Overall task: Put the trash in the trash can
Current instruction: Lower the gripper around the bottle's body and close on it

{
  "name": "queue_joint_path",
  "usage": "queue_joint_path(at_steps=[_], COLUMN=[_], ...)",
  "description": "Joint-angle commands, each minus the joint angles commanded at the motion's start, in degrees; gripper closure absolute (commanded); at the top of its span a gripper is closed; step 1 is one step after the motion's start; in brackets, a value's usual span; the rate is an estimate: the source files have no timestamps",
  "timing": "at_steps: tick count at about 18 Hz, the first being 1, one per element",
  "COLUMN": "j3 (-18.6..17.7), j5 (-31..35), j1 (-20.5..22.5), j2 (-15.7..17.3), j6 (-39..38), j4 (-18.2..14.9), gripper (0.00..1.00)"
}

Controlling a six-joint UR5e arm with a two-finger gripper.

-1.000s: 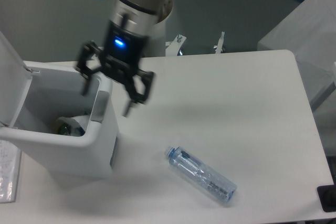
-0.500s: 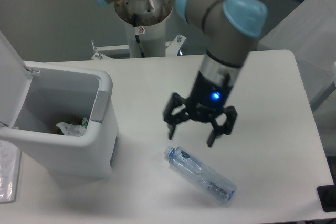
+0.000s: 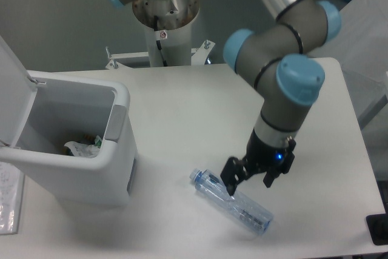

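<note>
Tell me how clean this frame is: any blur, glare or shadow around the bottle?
Fixed camera: lighting is even and soft, no hard glare on the table; the clear bottle is low-contrast against white; the gripper reads slightly blurred, throwing only a faint shadow; the trash can interior is dimmer.

bottle [image 3: 233,202] lies near the table's [image 3: 200,113] front edge; trash can [image 3: 91,177] at its left edge holds wrapper [image 3: 80,148].
</note>
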Motion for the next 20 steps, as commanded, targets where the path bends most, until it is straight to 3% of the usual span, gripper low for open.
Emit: queue_joint_path(at_steps=[9, 20], j3=[4.0, 4.2], j5=[8.3, 12.0], j1=[-2.9, -3.8], j2=[-7.4, -10.2], j6=[-7.7, -11.6], j4=[-2.2, -3.9], gripper=[0.00, 0.00])
